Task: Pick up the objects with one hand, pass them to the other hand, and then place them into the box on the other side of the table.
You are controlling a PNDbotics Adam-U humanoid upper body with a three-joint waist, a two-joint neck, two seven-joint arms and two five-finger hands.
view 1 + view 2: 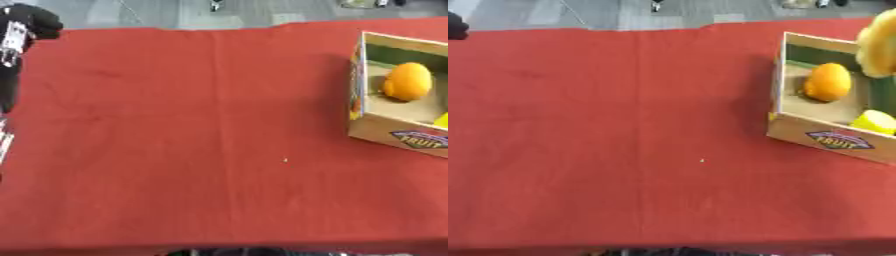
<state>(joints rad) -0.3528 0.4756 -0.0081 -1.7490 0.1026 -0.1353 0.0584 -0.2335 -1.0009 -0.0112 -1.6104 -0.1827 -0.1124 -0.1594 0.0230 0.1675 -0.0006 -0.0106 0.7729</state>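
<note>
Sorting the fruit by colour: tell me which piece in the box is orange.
The round orange fruit near the box's far wall; the piece at the near right corner is yellow.

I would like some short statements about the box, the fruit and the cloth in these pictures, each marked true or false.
1. An orange fruit lies inside the cardboard box. True.
2. The box stands on the left side of the table. False: it stands at the right side.
3. The table is covered by a red cloth. True.
4. The box holds only the orange fruit. False: a yellow object lies there too, nearer the front wall.
5. The left hand shows at the upper left edge. True.
6. Several fruits lie on the cloth in the middle. False: none lie there.
</note>
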